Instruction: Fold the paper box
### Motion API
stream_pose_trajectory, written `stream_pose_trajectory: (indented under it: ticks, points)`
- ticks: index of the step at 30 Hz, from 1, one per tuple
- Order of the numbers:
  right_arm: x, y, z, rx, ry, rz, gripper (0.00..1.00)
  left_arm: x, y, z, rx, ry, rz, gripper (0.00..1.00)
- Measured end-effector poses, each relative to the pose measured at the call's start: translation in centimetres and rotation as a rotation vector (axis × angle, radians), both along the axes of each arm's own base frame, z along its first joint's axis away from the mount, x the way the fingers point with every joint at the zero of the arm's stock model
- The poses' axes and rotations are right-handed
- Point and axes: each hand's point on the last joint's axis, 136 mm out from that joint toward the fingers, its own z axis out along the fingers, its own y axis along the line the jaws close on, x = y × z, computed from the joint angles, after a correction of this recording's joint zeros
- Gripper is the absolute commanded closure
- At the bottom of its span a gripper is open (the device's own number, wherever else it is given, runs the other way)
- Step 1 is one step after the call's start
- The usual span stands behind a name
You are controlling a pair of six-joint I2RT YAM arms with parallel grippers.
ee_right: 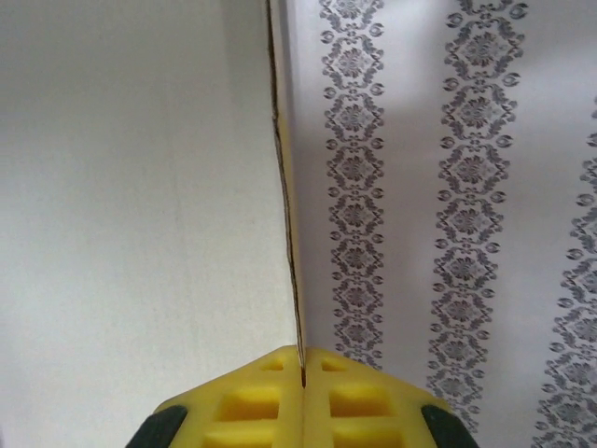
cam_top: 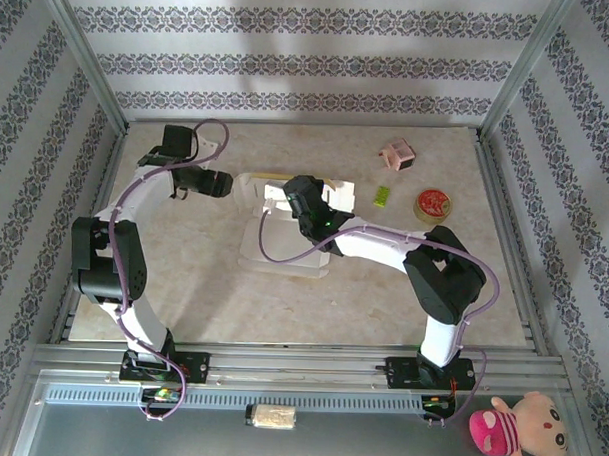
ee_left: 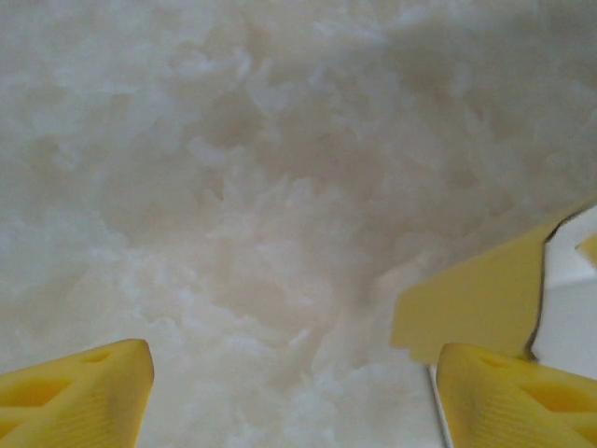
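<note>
Left tool (ee_left: 294, 378) spread over table (ee_left: 252, 187), yellow paper box (ee_left: 476, 303) flap at right

The left arm (cam_top: 149, 323) and right arm (cam_top: 379, 249) are each made of rounded white links and chunky black joint housings on black bases, with a looping purple cable (cam_top: 262, 242) trailing along them, and the left pincer (ee_left: 294, 392) and right pincer (ee_right: 303, 373) have yellow wedge-shaped fingers (ee_left: 75, 392) with rectangular moulded recesses.

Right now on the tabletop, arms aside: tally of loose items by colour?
White and yellow, paper box: 1
Pink, small box: 1
Green, small flat piece: 1
Red, round disc: 1
Total: 4
</note>
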Motion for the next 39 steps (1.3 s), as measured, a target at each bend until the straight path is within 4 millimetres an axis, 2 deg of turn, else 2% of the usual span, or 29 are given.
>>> stream_pose_trajectory:
  ticks: [3,7,14,23,29,39]
  points:
    - [0.4,0.1,0.7,-0.009,-0.041,0.013,0.97,-0.5,0.3,-1.1,0.025,0.003,-0.059,0.21]
    - [0.7,0.5,1.1,-0.019,-0.073,0.026,0.97,-0.4,1.2,-1.2,0.056,-0.020,-0.121,0.21]
    - [0.9,0.7,-0.2,-0.053,-0.064,0.039,0.97,0.1,2.5,-1.2,0.073,-0.060,-0.211,0.25]
    - [0.8,0.9,-0.5,-0.051,-0.061,0.051,0.96,1.7,0.5,-3.0,0.002,-0.115,-0.358,0.34]
    - [0.7,1.1,-0.6,-0.049,-0.057,0.060,0.97,2.9,-0.4,-2.9,-0.014,-0.161,-0.411,0.37]
    - [0.7,1.0,-0.7,-0.049,-0.055,0.060,0.96,1.7,-4.1,-1.9,-0.087,-0.210,-0.588,0.38]
